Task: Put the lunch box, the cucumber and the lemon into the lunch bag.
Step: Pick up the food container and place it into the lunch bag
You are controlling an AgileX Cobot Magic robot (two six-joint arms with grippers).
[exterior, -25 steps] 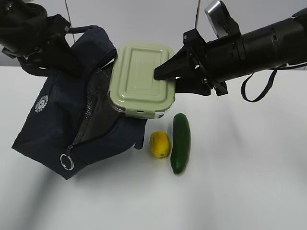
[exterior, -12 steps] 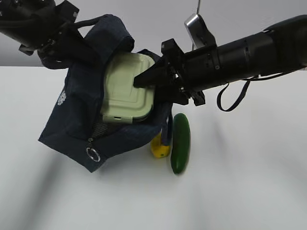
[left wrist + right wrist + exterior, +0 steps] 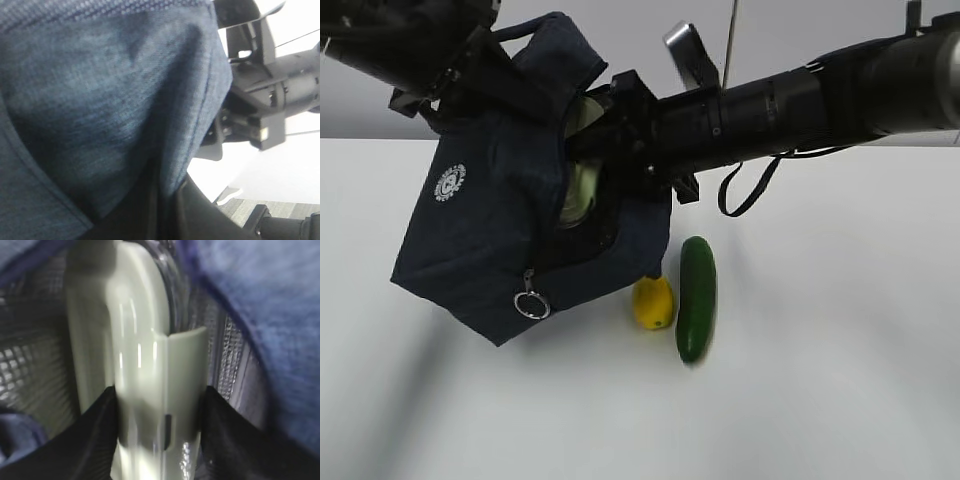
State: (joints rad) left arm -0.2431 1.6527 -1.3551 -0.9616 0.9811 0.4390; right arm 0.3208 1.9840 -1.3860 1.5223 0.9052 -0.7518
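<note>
Fabric fills part of your outside view: the dark navy lunch bag (image 3: pixel 510 240) hangs tilted above the white worktop (image 3: pixel 820 380), its top gripped under your left gripper (image 3: pixel 455 70). Your right gripper (image 3: pixel 585 165) reaches into its mouth. The small yellow lemon (image 3: pixel 654 301) and dark green cucumber (image 3: pixel 696 296) lie side by side near the worktop's middle, just beside the bag.

Your left wrist view shows blue cloth; you cannot tell that grip.

Your right wrist view shows black fingers (image 3: pixel 97 430) clamped on the sage-green-lidded glass lunch box (image 3: pixel 145 380), inside the bag.
</note>
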